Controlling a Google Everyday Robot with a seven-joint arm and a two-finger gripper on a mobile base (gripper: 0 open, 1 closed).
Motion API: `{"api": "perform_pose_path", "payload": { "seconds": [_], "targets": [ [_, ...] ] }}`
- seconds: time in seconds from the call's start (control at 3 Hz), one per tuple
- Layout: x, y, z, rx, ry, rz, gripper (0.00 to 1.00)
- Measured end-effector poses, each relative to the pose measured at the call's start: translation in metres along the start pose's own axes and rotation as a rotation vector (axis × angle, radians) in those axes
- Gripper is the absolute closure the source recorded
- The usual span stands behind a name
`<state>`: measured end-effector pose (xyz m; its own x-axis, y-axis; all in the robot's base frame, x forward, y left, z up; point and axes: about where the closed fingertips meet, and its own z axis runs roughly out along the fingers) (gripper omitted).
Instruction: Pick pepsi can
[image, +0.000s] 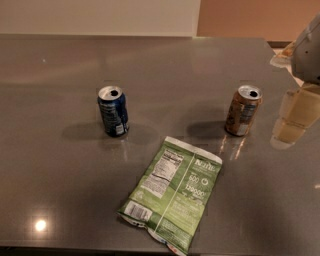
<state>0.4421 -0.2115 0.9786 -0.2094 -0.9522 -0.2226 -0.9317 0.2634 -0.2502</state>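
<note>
The gripper (296, 116) hangs at the far right edge of the camera view, a pale shape well above the right end of the grey tabletop (60, 65). It is set wide open, and it holds nothing that can be seen.

The pepsi can (113, 111) stands upright left of centre, tab end up and opened, with a white patch low on its side. It is well apart from the gripper. An orange-brown can (243, 110), also upright, stands between the two and much nearer the gripper. A green snack bag (172, 192) lies flat toward the front edge, its upper corner reaching into the space between the cans and touching neither.

The task looks to be at its opening step: the approach has not closed on the target and no grasp has begun. The next move appears to call for a long reach leftward across the tabletop, passing over or behind the orange-brown can rather than through it. The gripper would then descend to straddle the blue can around its middle. The can looks light and is open at the top, so a sideways nudge on arrival could tip it. The bag's raised edge lies close to the can's front right, which favours an approach from above or from behind.
</note>
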Motion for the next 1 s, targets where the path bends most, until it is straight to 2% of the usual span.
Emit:
{"api": "perform_pose_path", "payload": {
  "seconds": [0.33, 1.0],
  "targets": [
    [-0.004, -0.002, 0.0, 0.0, -0.013, -0.005, 0.0],
    [-0.111, -0.03, 0.037, -0.084, -0.16, -0.019, 0.0]
  ]
}}
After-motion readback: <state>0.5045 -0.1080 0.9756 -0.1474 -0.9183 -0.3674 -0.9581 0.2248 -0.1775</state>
